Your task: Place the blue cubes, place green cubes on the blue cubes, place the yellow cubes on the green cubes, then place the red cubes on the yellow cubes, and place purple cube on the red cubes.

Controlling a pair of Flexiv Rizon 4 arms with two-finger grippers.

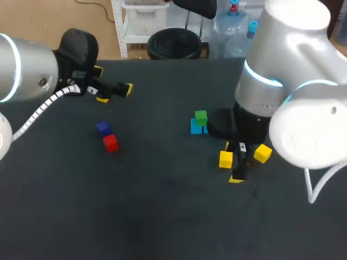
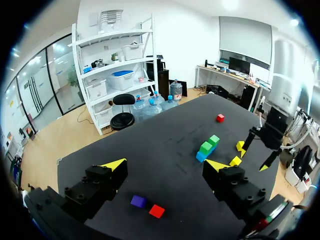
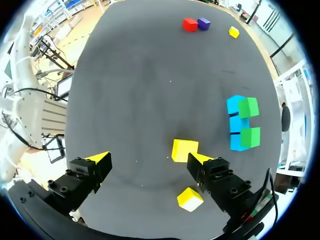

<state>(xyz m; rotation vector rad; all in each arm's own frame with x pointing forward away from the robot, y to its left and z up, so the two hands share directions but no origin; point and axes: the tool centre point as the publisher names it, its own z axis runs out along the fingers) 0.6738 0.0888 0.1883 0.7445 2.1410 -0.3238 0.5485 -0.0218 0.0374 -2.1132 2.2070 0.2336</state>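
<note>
Three blue cubes [image 3: 235, 124] lie side by side right of the table's middle, two of them with a green cube [image 3: 249, 122] on top; the stack [image 1: 199, 123] is also in the head view. My right gripper [image 1: 232, 162] hangs open over a yellow cube [image 3: 184, 150], which lies between its fingers close to one of them. A second yellow cube [image 3: 190, 198] sits to the right of this gripper in the head view. At the left, a purple cube [image 1: 103, 128] and a red cube [image 1: 110, 142] lie together. My left gripper [image 1: 115, 82] stands open above the table behind them, holding nothing.
A third yellow cube [image 1: 102, 99] appears to lie under my left gripper. Another red cube [image 2: 220, 118] sits far beyond the blue-green stack, hidden by my right arm in the head view. Bare dark tabletop [image 1: 162, 206] fills the front and middle.
</note>
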